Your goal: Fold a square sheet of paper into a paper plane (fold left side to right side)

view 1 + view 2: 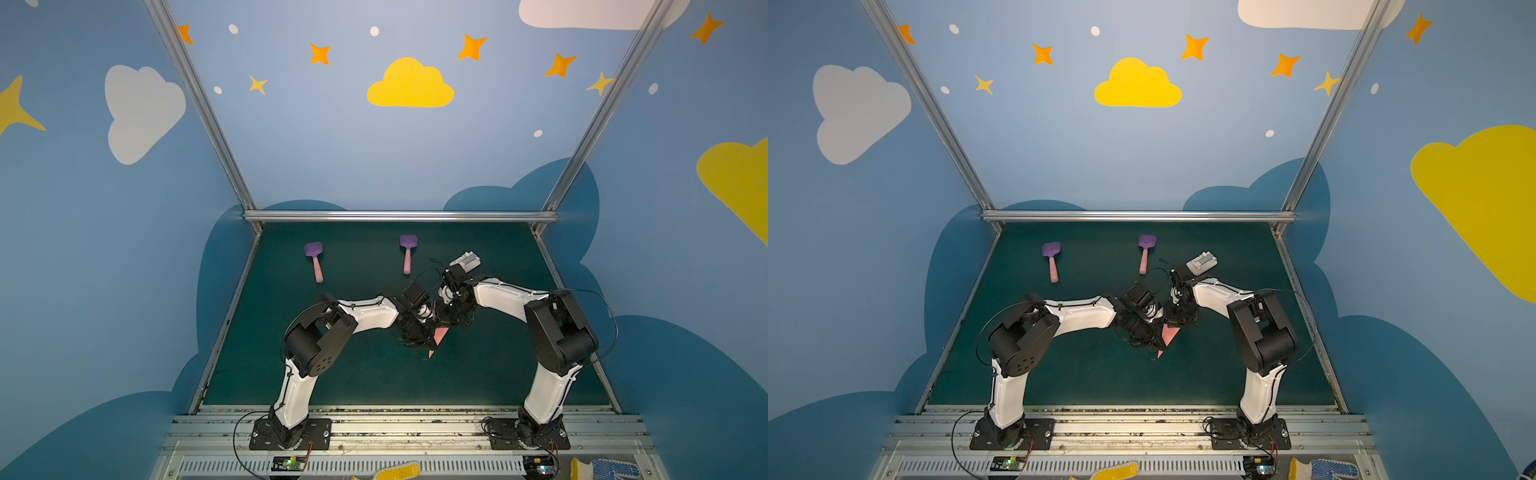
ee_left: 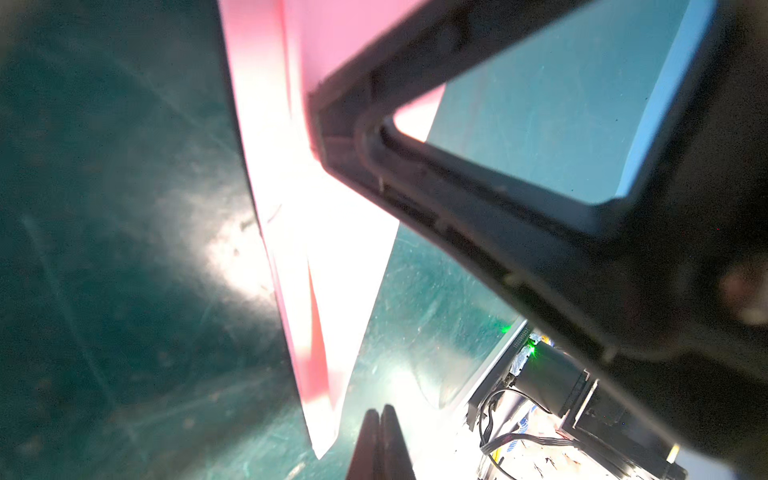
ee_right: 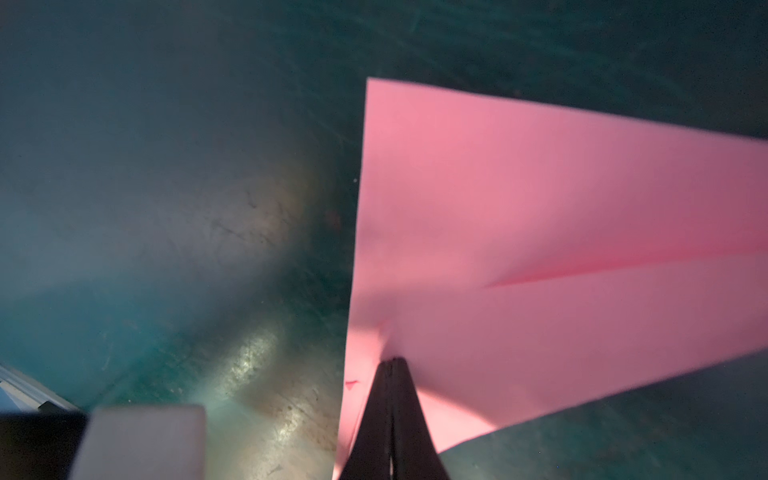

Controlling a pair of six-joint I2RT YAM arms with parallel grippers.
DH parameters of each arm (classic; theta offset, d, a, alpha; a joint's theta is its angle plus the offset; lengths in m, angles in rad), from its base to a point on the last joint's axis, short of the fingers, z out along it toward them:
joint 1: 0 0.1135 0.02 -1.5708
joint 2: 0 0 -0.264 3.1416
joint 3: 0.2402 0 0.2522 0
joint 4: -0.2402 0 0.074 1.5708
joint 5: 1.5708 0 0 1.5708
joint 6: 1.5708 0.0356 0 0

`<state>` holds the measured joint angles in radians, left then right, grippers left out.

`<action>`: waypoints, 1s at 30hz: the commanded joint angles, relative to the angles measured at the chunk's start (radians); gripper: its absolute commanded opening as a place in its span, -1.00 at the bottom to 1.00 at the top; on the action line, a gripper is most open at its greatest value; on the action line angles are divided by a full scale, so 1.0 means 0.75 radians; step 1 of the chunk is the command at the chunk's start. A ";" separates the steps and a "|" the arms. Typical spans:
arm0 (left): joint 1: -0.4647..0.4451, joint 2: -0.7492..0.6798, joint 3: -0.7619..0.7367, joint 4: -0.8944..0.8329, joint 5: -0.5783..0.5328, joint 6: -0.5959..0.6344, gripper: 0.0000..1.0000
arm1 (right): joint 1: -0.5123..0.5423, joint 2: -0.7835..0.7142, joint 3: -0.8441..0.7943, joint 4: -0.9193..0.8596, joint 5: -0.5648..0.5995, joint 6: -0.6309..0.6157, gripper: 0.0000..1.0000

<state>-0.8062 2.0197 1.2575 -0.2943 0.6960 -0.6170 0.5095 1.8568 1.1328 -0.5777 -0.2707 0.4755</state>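
Closest to the lens, the right claw (image 3: 392,365) is shut tight with its tips on the paper plane (image 3: 540,216), pressing it down on the green surface (image 3: 145,187), probably so its folds can be worked. The left claw (image 2: 380,413) is closed too, just beside the plane's pointed end; whether it grips paper I cannot tell. Both meet nearer the arm bases than the purple spatula (image 1: 408,251).

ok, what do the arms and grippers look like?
Left arm and right arm match: white link shells, black joint housings, thin black cables looped alongside, black base plates. Left gripper and right gripper: slim black fingers tapering to a tip.
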 commanded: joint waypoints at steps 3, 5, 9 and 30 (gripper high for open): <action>-0.003 0.045 -0.027 -0.008 -0.002 0.026 -0.93 | 0.021 0.101 -0.089 0.012 0.017 0.016 -1.00; -0.004 0.050 -0.036 -0.009 -0.009 0.030 -0.93 | 0.020 0.101 -0.089 0.014 0.015 0.016 -1.00; -0.004 0.051 -0.069 -0.002 -0.024 0.027 -0.93 | 0.016 0.103 -0.095 0.018 0.013 0.016 -1.00; -0.027 -0.235 -0.409 0.025 -0.096 -0.016 -0.93 | -0.024 -0.010 -0.043 0.083 -0.193 0.016 -1.00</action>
<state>-0.8261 1.8675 0.9638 -0.1757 0.6903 -0.6270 0.4839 1.8431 1.1027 -0.5293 -0.3492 0.4831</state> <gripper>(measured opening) 0.047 0.047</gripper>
